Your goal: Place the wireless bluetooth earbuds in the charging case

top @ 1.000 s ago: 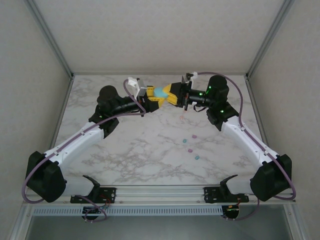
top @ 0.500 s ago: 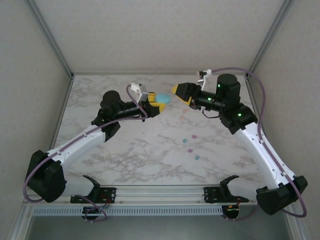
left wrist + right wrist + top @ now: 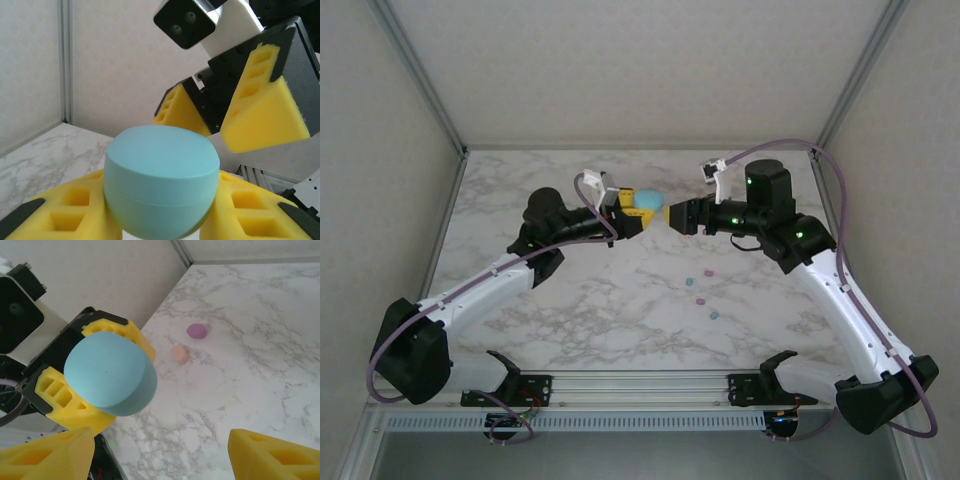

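My left gripper (image 3: 641,213) is keeping its yellow pads clamped on the round teal charging case (image 3: 648,199), holding it above the marble table (image 3: 600,320) with the lid closed. The right gripper (image 3: 674,215), which had backed away half a second ago, is now moving back in, jaws spread, just short of the case. I'm reading this as a fresh try at the lid. The earbuds (image 3: 700,301) are lying loose on the table, well apart from the case.
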### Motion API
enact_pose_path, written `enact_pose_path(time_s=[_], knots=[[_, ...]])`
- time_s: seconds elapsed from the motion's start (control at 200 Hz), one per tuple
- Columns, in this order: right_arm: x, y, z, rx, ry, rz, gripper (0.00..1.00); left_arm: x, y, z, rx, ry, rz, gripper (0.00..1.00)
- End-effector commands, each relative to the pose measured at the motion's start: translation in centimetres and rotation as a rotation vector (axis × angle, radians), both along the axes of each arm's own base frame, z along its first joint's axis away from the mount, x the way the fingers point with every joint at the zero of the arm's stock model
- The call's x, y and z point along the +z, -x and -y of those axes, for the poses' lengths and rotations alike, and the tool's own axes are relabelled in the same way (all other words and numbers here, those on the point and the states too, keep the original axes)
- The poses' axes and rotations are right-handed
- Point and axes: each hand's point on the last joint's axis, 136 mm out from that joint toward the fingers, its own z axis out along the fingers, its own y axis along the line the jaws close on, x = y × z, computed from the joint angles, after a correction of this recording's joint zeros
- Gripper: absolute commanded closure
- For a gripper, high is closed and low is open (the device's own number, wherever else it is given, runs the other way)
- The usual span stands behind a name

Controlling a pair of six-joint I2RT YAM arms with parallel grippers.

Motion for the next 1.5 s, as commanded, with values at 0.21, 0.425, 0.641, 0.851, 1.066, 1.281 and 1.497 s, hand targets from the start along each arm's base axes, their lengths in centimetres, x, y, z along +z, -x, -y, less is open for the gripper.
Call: enact_pose_path(time_s=[0.21, 0.425, 0.641, 0.851, 1.066, 1.281, 1.497], knots=[[0.0, -0.5, -1.7, 0.081, 0.022, -0.01, 0.28, 0.9, 0.9, 1.1, -0.057, 0.021, 0.026, 0.79], [-0.2, -0.6, -1.5, 0.078, 0.036, 0.027, 0.28, 1.0, 0.9, 1.1, -0.051, 0.02, 0.026, 0.79], [-0.9, -0.2, -1.3, 0.101, 0.079, 0.053, 0.26, 1.0, 0.9, 1.0, -0.047, 0.019, 0.03, 0.79], [-1.2, -1.8, -0.7, 0.01, 0.103, 0.064, 0.28, 1.2, 1.1, 1.1, -0.06, 0.015, 0.036, 0.79], [-0.9, -3.7, 0.5, -0.121, 0.122, 0.084, 0.29, 1.5, 1.6, 1.1, -0.082, 0.014, 0.049, 0.79], [0.5, -4.5, 0.4, -0.162, 0.075, 0.097, 0.27, 1.4, 2.1, 1.3, -0.093, 0.006, 0.068, 0.79], [0.8, -5.1, 0.4, -0.217, 0.066, -0.015, 0.26, 1.0, 2.5, 0.9, -0.073, -0.028, 0.123, 0.78]])
